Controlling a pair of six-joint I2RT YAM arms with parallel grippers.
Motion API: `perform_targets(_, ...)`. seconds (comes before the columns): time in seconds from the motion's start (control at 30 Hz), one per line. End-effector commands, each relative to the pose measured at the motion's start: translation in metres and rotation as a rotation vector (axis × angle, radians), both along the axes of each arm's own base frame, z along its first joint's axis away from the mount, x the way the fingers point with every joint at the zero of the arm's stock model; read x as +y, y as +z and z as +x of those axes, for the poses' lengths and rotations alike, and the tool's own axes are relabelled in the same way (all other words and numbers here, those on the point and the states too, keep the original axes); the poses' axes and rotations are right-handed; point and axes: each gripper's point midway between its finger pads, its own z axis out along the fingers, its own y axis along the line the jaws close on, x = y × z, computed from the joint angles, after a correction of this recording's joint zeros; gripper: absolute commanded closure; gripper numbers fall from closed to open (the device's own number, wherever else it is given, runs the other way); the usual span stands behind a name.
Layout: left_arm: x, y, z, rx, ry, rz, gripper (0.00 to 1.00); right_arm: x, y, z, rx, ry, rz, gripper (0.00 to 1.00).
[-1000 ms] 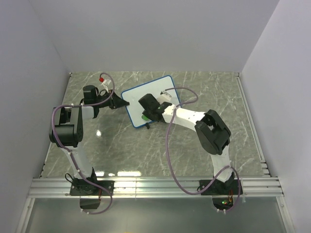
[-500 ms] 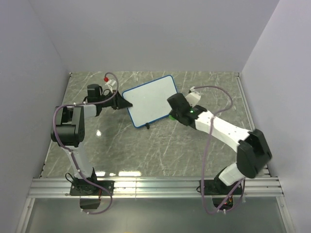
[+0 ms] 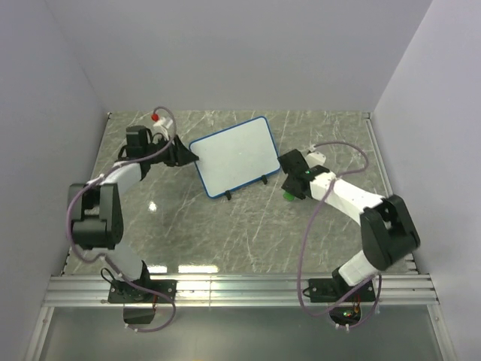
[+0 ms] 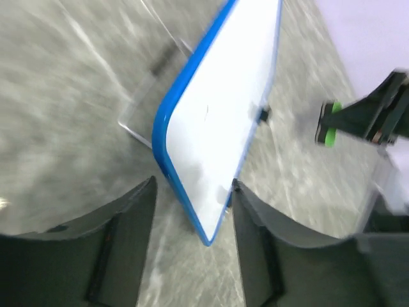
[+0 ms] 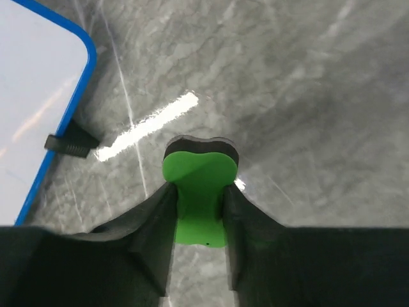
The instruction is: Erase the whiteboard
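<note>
The whiteboard (image 3: pixel 233 154), white with a blue frame, stands tilted on two black feet at the back middle of the marble table (image 3: pixel 225 226). Its face looks clean, with only a tiny faint mark in the left wrist view (image 4: pixel 217 109). My left gripper (image 3: pixel 192 156) is open, and the board's left corner lies between its fingers (image 4: pixel 193 185). My right gripper (image 3: pixel 289 188) is shut on the small green eraser (image 5: pixel 199 173), low over the table just right of the board's lower right corner and foot (image 5: pixel 70 144). The eraser also shows from above (image 3: pixel 288 197).
White walls close in the table on the left, back and right. An aluminium rail (image 3: pixel 240 289) runs along the near edge, where both arm bases sit. Loose cables loop from both arms over the table.
My right arm swept right with the eraser, from over the board's face to low over the table beside it. My left arm rose slightly at the board's corner.
</note>
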Motion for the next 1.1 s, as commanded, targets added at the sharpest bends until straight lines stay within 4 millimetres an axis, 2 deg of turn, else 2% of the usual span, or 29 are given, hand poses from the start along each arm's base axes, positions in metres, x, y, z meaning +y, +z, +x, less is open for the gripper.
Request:
perform_targets(0.0, 0.036, 0.051, 0.012, -0.134, 0.177, 0.128, 0.45, 0.014, -0.009, 0.025, 0.047, 0.082, 0.012, 0.48)
perform_targets(0.03, 0.043, 0.066, 0.012, -0.163, 0.224, 0.157, 0.51, 0.017, -0.006, 0.034, 0.043, 0.088, 0.017, 0.38)
perform_targets(0.1, 0.056, 0.074, 0.008, -0.141, 0.303, 0.207, 0.56, 0.021, -0.012, 0.039, 0.068, 0.107, 0.02, 0.01)
perform_targets(0.13, 0.071, 0.088, 0.009, -0.164, 0.398, 0.245, 0.56, 0.023, -0.016, 0.043, 0.091, 0.11, 0.023, 0.0)
perform_targets(0.2, 0.081, 0.093, -0.001, -0.132, 0.476, 0.262, 0.54, 0.022, -0.019, 0.043, 0.116, 0.109, 0.014, 0.0)
perform_targets(0.23, 0.092, 0.108, -0.006, -0.158, 0.55, 0.277, 0.56, 0.02, -0.017, 0.041, 0.122, 0.104, 0.011, 0.0)
perform_targets(0.27, 0.095, 0.104, -0.015, -0.142, 0.574, 0.274, 0.56, 0.02, -0.014, 0.039, 0.119, 0.102, 0.013, 0.0)
perform_targets(0.3, 0.095, 0.118, -0.025, -0.166, 0.599, 0.249, 0.56, 0.017, -0.008, 0.034, 0.103, 0.097, 0.021, 0.0)
perform_targets(0.37, 0.096, 0.121, -0.038, -0.165, 0.616, 0.238, 0.56, 0.014, 0.001, 0.027, 0.088, 0.099, 0.03, 0.0)
perform_targets(0.4, 0.096, 0.126, -0.048, -0.179, 0.623, 0.224, 0.56, 0.01, 0.012, 0.019, 0.072, 0.099, 0.035, 0.0)
perform_targets(0.47, 0.1, 0.124, -0.061, -0.168, 0.653, 0.232, 0.53, 0.007, 0.027, 0.011, 0.045, 0.105, 0.037, 0.0)
perform_targets(0.5, 0.101, 0.127, -0.067, -0.165, 0.666, 0.233, 0.53, 0.005, 0.048, 0.004, -0.002, 0.115, 0.05, 0.0)
perform_targets(0.57, 0.104, 0.128, -0.08, -0.141, 0.711, 0.284, 0.52, 0.006, 0.073, -0.004, -0.067, 0.16, 0.056, 0.0)
perform_targets(0.6, 0.104, 0.127, -0.083, -0.138, 0.714, 0.29, 0.51, 0.005, 0.103, -0.011, -0.151, 0.183, 0.085, 0.0)
perform_targets(0.63, 0.103, 0.132, -0.089, -0.157, 0.715, 0.284, 0.49, 0.006, 0.118, -0.016, -0.192, 0.205, 0.1, 0.0)
perform_targets(0.67, 0.101, 0.127, -0.092, -0.149, 0.709, 0.29, 0.49, 0.005, 0.133, -0.021, -0.237, 0.242, 0.103, 0.0)
perform_targets(0.7, 0.103, 0.123, -0.094, -0.14, 0.723, 0.297, 0.48, 0.007, 0.157, -0.032, -0.315, 0.283, 0.149, 0.0)
perform_targets(0.77, 0.106, 0.11, -0.101, -0.101, 0.745, 0.306, 0.47, 0.005, 0.177, -0.042, -0.38, 0.324, 0.165, 0.0)
perform_targets(0.8, 0.108, 0.109, -0.103, -0.09, 0.769, 0.299, 0.46, 0.004, 0.192, -0.052, -0.43, 0.341, 0.193, 0.0)
perform_targets(0.9, 0.109, 0.114, -0.112, -0.097, 0.774, 0.304, 0.46, 0.001, 0.213, -0.068, -0.499, 0.369, 0.232, 0.0)
perform_targets(1.07, 0.114, 0.119, -0.117, -0.106, 0.796, 0.322, 0.47, 0.005, 0.22, -0.083, -0.522, 0.393, 0.306, 0.0)
